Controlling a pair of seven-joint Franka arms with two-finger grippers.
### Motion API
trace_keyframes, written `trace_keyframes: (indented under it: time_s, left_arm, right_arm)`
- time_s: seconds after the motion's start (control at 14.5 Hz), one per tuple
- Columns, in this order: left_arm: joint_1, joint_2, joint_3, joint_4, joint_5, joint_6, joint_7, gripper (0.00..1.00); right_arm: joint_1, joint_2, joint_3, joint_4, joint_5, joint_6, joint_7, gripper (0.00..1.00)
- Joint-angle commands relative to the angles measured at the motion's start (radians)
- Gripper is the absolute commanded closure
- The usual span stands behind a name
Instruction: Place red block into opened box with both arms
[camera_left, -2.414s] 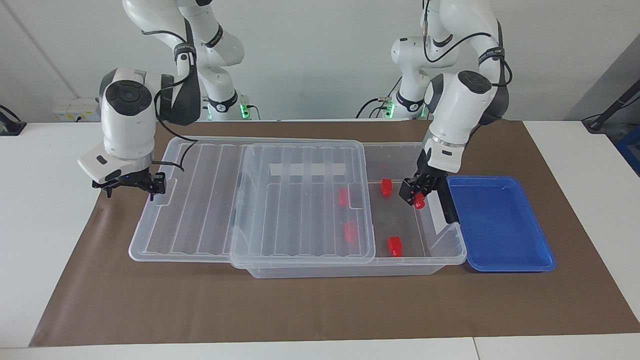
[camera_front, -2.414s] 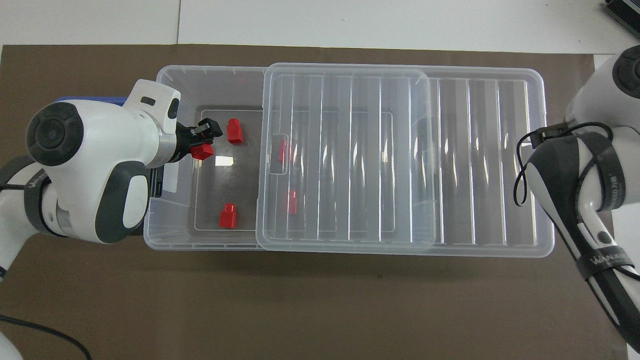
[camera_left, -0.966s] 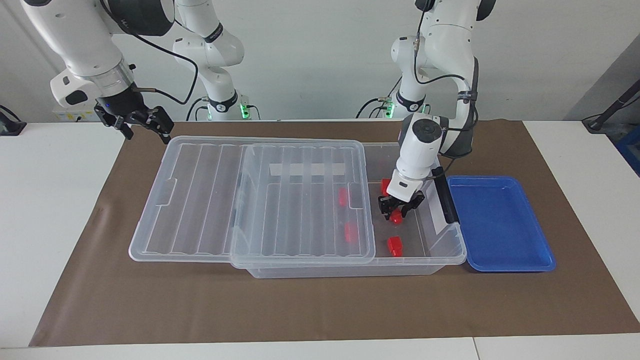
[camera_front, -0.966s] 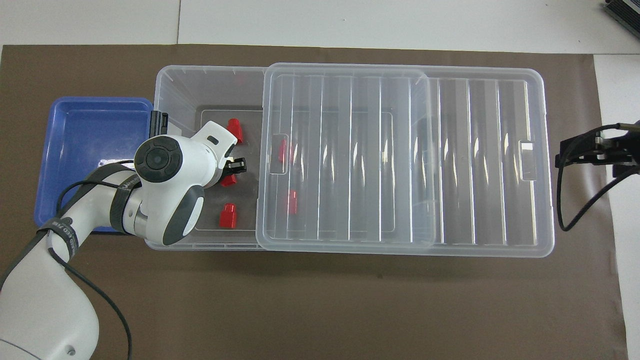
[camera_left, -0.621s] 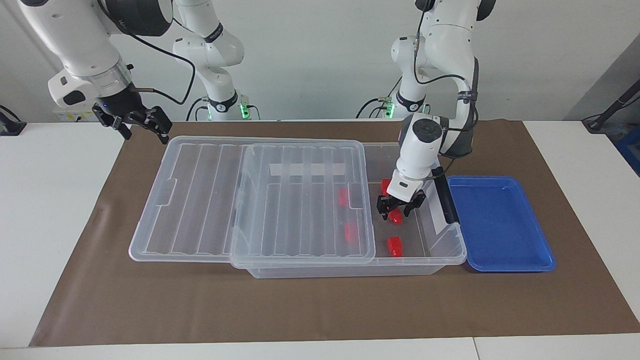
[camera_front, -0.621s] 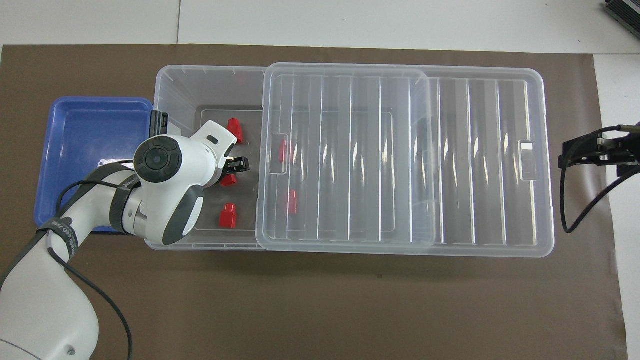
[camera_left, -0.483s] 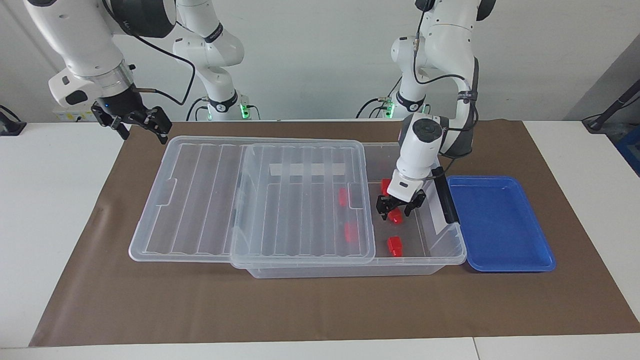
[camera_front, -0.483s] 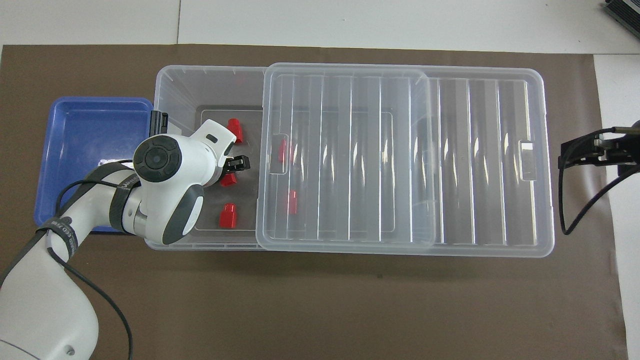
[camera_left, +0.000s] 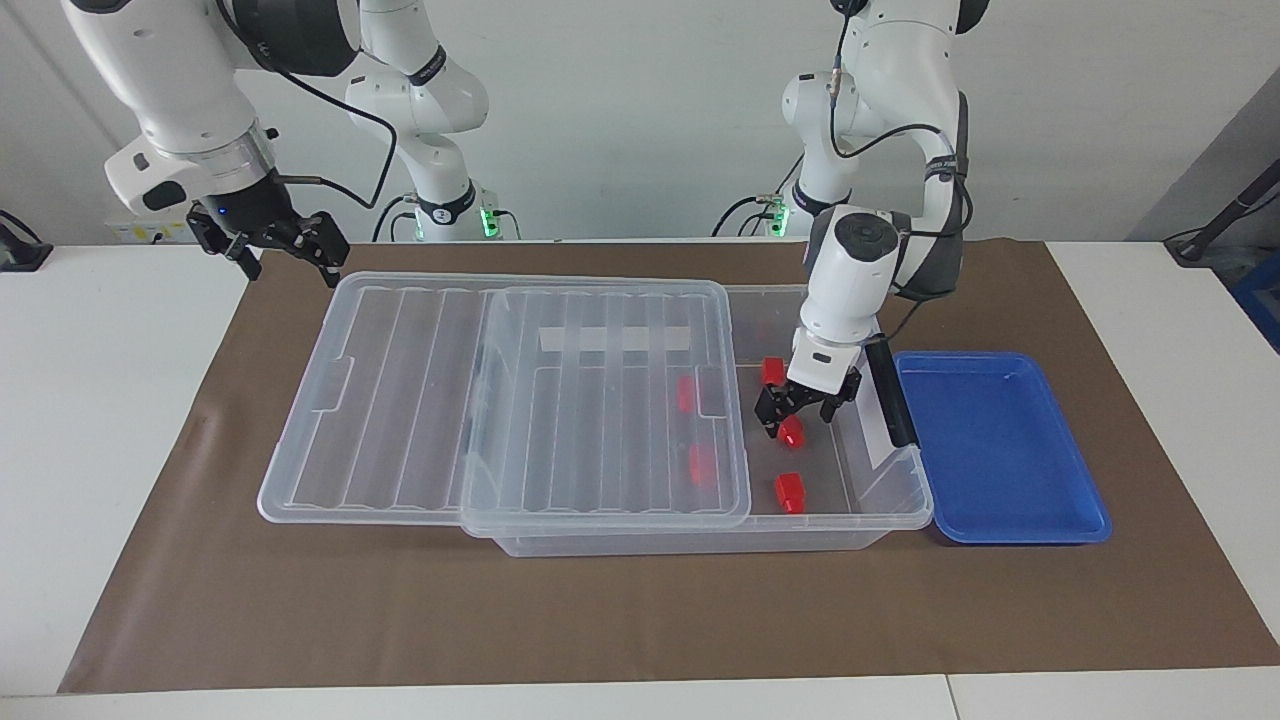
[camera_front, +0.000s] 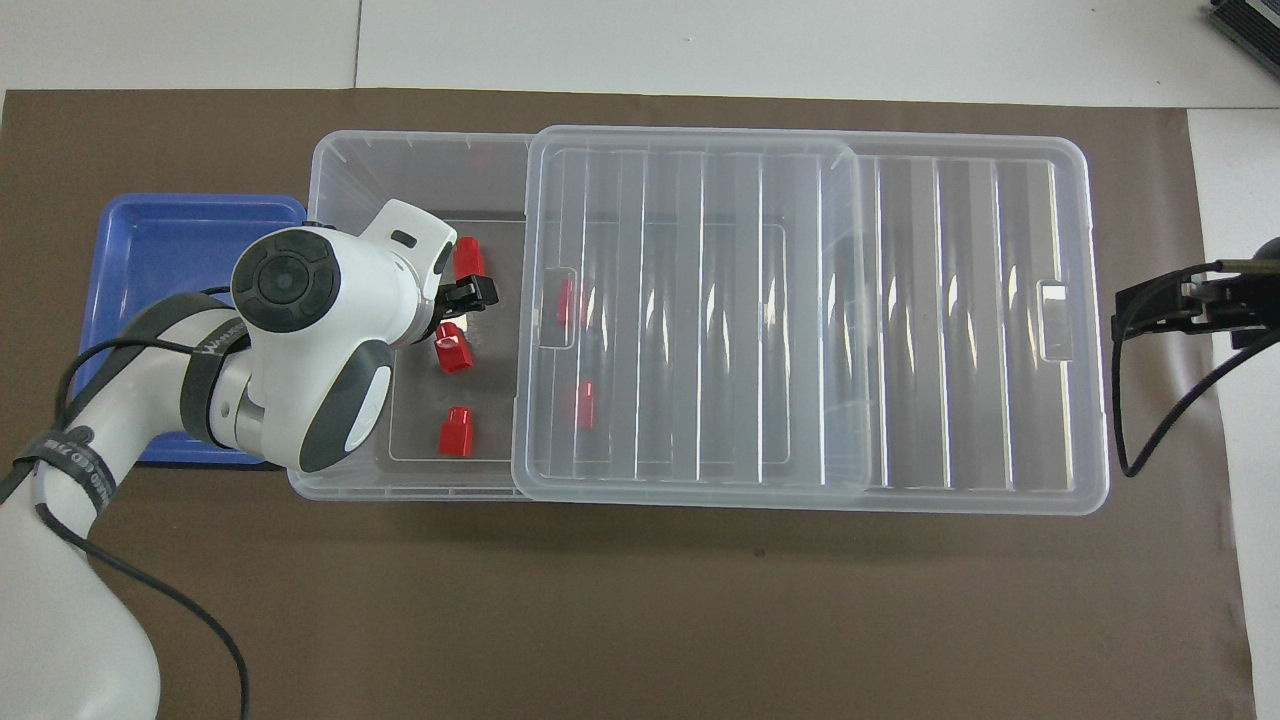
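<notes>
The box (camera_left: 905, 512) (camera_front: 335, 165) is a clear bin with its ribbed lid (camera_left: 400, 400) (camera_front: 950, 300) slid toward the right arm's end, so the end by the left arm is uncovered. My left gripper (camera_left: 797, 413) (camera_front: 460, 312) hangs open inside that uncovered end. A red block (camera_left: 791, 432) (camera_front: 453, 351) lies loose on the box floor just under it. Two more red blocks (camera_left: 771, 372) (camera_left: 789, 491) rest on the open floor and two others (camera_left: 686, 394) (camera_left: 702, 463) show through the lid. My right gripper (camera_left: 288, 260) (camera_front: 1190, 305) waits open in the air over the mat by the lid's corner.
A shallow blue tray (camera_left: 1000, 440) (camera_front: 180, 260) sits against the box at the left arm's end. A black clip handle (camera_left: 890, 395) stands on the box wall beside the left gripper. A brown mat (camera_left: 640, 620) covers the white table.
The left gripper has opened and let go of the red block, which now lies on the box floor. Its hand has come down and tilted. The right arm has risen and shifted sideways.
</notes>
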Motion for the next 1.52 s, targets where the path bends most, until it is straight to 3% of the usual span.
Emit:
trace_keyframes:
  time_s: [0.0,0.41,0.69,0.76,0.83,0.97,1.03,1.24,1.45]
  left_arm:
    - [-0.015,-0.023,0.008,0.103,0.018,-0.170,-0.029,0.00]
    - [0.003,-0.078,0.020,0.197,0.018,-0.308,-0.031,0.00]
    - [0.019,-0.101,0.034,0.223,0.017,-0.310,-0.032,0.00]
    - [0.033,-0.127,0.043,0.222,0.017,-0.319,-0.018,0.00]
    - [0.060,-0.153,0.047,0.217,0.017,-0.331,-0.014,0.00]
    - [0.106,-0.193,0.050,0.220,0.012,-0.377,0.033,0.00]
    - [0.140,-0.211,0.050,0.219,0.008,-0.402,0.110,0.00]
    - [0.209,-0.242,0.050,0.219,0.006,-0.469,0.329,0.00]
    - [0.241,-0.267,0.051,0.216,0.006,-0.521,0.371,0.00]
  right_arm:
    - [-0.003,-0.010,0.000,-0.013,0.011,0.006,-0.044,0.00]
    - [-0.010,-0.011,0.000,-0.020,0.053,0.022,-0.041,0.00]
    - [-0.012,-0.011,0.000,-0.020,0.053,0.023,-0.042,0.00]
    - [-0.013,-0.011,0.000,-0.020,0.053,0.025,-0.047,0.06]
    - [-0.015,-0.011,0.000,-0.020,0.053,0.026,-0.054,0.24]
    - [-0.030,-0.010,-0.002,-0.029,0.053,0.051,-0.082,0.82]
    - [-0.042,-0.010,-0.002,-0.035,0.053,0.054,-0.109,1.00]
    - [-0.085,-0.011,-0.006,-0.072,0.053,0.113,-0.154,1.00]
    - [-0.171,-0.007,-0.008,-0.141,0.053,0.217,-0.364,1.00]
